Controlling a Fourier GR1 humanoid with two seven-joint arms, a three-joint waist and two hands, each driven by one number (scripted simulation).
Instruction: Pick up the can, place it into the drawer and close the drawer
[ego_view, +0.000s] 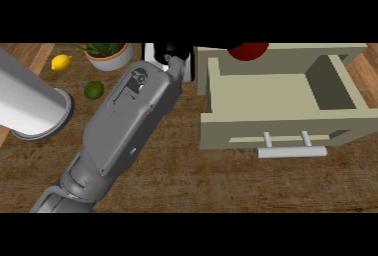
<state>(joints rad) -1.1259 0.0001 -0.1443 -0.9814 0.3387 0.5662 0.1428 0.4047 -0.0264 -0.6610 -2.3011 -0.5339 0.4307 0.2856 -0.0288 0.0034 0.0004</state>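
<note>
My left forearm (125, 120) runs from the lower left up to the top middle. Its black hand (174, 52) is above a white, black-edged thing (190, 67), which shows on both sides of the hand and is mostly hidden by it. The beige drawer (221, 135) stands pulled open just to the right, with a bare floor and a grey bar handle (291, 151) at its front. A dark red round thing (248, 50) is held by the hand over the drawer's back edge, cut off by the top of the view.
A thick white cylinder (29, 102) with a grey end slants in from the left edge; it looks like a paper towel roll standing on the table. A lemon (61, 61), a green fruit (94, 89) and a potted plant (109, 54) stand at the back left.
</note>
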